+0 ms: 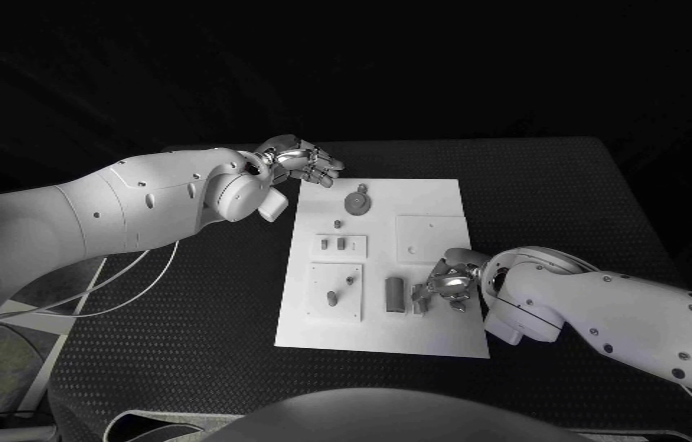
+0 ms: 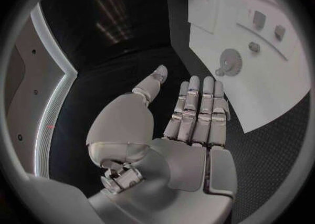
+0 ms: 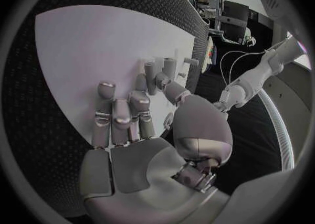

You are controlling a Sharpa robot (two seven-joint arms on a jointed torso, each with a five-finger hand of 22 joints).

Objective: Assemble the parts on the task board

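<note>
The white task board [image 1: 433, 224] [image 2: 275, 85] [image 3: 85, 51] lies mid-table. On it are a grey gear [image 1: 356, 200] [image 2: 230, 61], small pegs [image 1: 340, 244] [image 2: 259, 19], a grey block [image 1: 395, 294] and a slim part [image 1: 335, 297]. My left hand [image 1: 296, 162] [image 2: 190, 124] hovers off the board's far left corner, fingers straight and apart, holding nothing. My right hand [image 1: 450, 280] [image 3: 138, 124] is low over the board's near right area. Its thumb and a finger pinch a slim grey part.
The black textured table [image 1: 548, 192] surrounds the board. White cables [image 1: 130, 282] hang off my left arm at the table's left side. A raised square plate [image 1: 430, 237] occupies the board's right middle.
</note>
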